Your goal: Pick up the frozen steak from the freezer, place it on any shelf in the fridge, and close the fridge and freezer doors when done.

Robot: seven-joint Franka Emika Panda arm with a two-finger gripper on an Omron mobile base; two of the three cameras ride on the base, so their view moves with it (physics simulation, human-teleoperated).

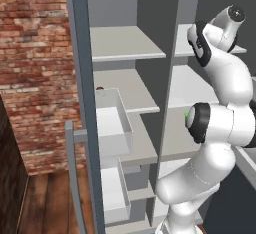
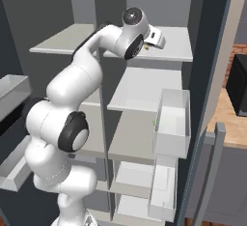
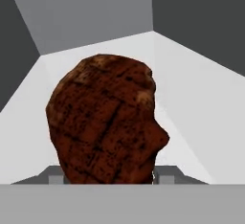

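Observation:
The frozen steak [image 3: 103, 122], a dark red-brown lump, sits close up in the hand view between the jaws of my gripper [image 3: 110, 176], which is shut on it. Behind it lies a pale grey shelf [image 3: 191, 103] with grey walls around it. In the right base view my gripper [image 2: 148, 46] reaches over the top shelf [image 2: 171, 44] of the fridge, the right-hand column. The freezer [image 1: 125, 43] is the left column, with white bins [image 1: 114, 123]. Both doors stand open: one [image 1: 80, 78] at the left, the other [image 2: 214, 75] at the right.
A small green cup [image 1: 187, 115] stands on a middle fridge shelf behind my arm. A white door bin [image 2: 172, 123] hangs on the right door, near its bar handle [image 2: 213, 172]. A brick wall [image 1: 35, 68] is at the left and a wooden counter [image 2: 234, 123] at the right.

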